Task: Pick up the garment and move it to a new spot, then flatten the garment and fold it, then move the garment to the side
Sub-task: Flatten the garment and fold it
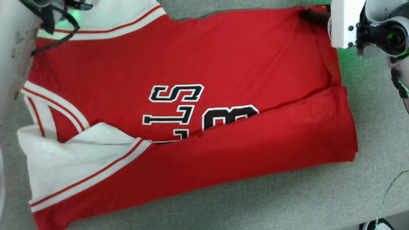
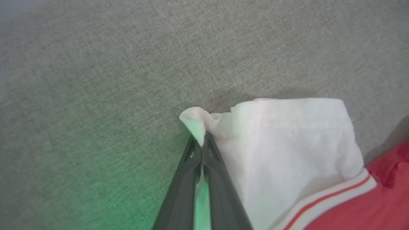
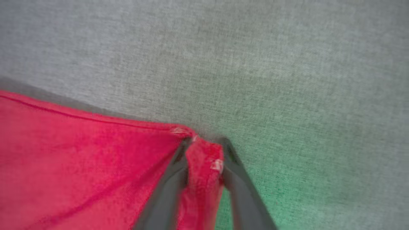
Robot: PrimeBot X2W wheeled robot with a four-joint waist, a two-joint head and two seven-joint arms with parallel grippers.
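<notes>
The garment (image 1: 191,57), a red jersey with white red-striped trim, lies spread across most of the head view, its neck toward the left of the frame and its hem toward the right. Its lower long edge is folded up over the chest, so the black white-outlined lettering shows only in part at the frame's centre. A white sleeve lies over that fold at the lower left. Another white sleeve reaches the top edge at the upper left.

In the left wrist view, the left gripper (image 2: 202,142) has its jaws closed on a pinched corner of that white sleeve, low in the middle of the frame.

In the right wrist view, the right gripper (image 3: 207,142) sits at the red hem corner at lower centre. Its jaws stand partly apart with a bunched fold of red cloth between them, touching both fingers. Whether the cloth is clamped cannot be told.

Grey woven fabric covers the table (image 1: 367,127) beneath, tinted green near both grippers.
</notes>
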